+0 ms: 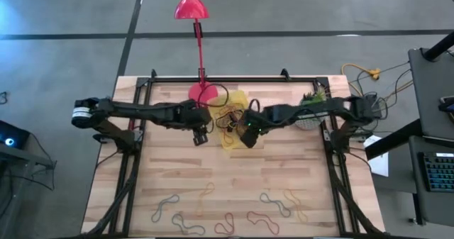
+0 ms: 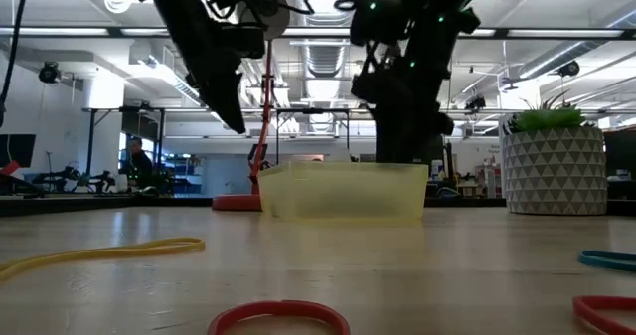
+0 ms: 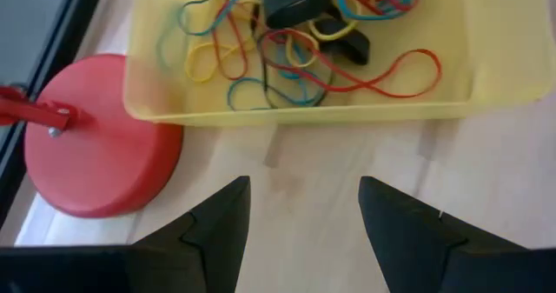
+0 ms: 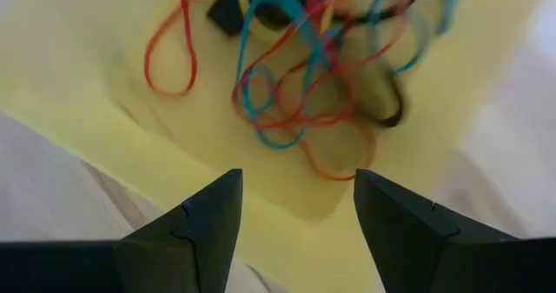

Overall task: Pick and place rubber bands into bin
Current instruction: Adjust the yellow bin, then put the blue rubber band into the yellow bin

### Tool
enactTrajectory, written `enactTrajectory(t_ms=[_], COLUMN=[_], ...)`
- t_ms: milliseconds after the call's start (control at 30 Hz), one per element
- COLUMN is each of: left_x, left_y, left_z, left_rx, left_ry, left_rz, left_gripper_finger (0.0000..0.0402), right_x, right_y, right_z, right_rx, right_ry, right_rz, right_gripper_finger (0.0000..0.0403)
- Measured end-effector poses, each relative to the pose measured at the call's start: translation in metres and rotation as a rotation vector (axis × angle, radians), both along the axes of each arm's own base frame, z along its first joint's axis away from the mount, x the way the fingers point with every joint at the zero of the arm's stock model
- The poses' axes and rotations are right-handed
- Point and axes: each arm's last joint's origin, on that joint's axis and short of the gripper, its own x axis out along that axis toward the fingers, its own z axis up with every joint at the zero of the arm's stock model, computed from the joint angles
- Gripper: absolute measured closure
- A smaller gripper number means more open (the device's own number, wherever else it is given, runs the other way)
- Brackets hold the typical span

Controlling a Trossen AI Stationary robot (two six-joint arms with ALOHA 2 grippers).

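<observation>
The yellow bin (image 1: 234, 122) sits on the table just right of the red lamp base and holds a tangle of red, blue and yellow rubber bands (image 3: 295, 41), also showing in the right wrist view (image 4: 313, 76). Several more rubber bands (image 1: 234, 214) lie loose along the table's near edge. My left gripper (image 3: 304, 210) hovers open above bare wood just left of the bin. My right gripper (image 4: 295, 202) hangs open over the bin's near-right part, with nothing between its fingers.
A red lamp base (image 3: 95, 136) stands touching the bin's left side, its stem rising toward the far edge. A white pot with a green plant (image 2: 554, 166) stands at the far right. A black frame (image 1: 213, 77) borders the table. Bare wood lies between the bin and the near bands.
</observation>
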Motion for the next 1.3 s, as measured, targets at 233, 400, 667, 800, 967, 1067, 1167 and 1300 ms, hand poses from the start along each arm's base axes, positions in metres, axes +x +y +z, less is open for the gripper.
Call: enactTrajectory(t_ms=[233,400,667,800,967,1067,1167,1300], left_x=[-0.013,-0.016,-0.016,-0.014,0.0,0.008,0.016,0.025], left_y=[0.001,0.001,0.002,0.01,0.048,0.069,0.104,0.156], left_z=[0.011,0.016,0.016,0.018,0.022,0.018,0.011,-0.002], left_rx=[0.031,0.041,0.024,0.02,-0.042,0.134,0.179,0.078], left_ry=[-0.053,-0.076,-0.092,-0.129,-0.257,-0.244,-0.208,-0.207], left_rz=[0.042,0.05,0.091,0.088,-0.16,-0.384,-0.36,-0.283], left_gripper_finger=[0.0201,0.0201,0.0201,0.0201,0.0201,0.0201,0.0201,0.0201], right_x=[0.008,0.007,0.006,-0.002,-0.028,-0.047,-0.064,-0.077], right_y=[0.005,0.028,0.029,0.012,0.008,0.015,0.02,0.021], right_z=[-0.017,-0.007,0.058,0.105,0.156,0.165,0.167,0.164], right_rx=[0.166,0.375,0.105,-0.187,-0.265,-0.283,-0.244,-0.184], right_ry=[0.089,0.069,-0.127,-0.222,-0.336,-0.276,-0.214,-0.17], right_rz=[0.044,0.202,0.264,0.157,0.156,0.231,0.18,0.064], right_gripper_finger=[0.0212,0.0222,0.0218,0.0218,0.0218,0.022,0.022,0.022])
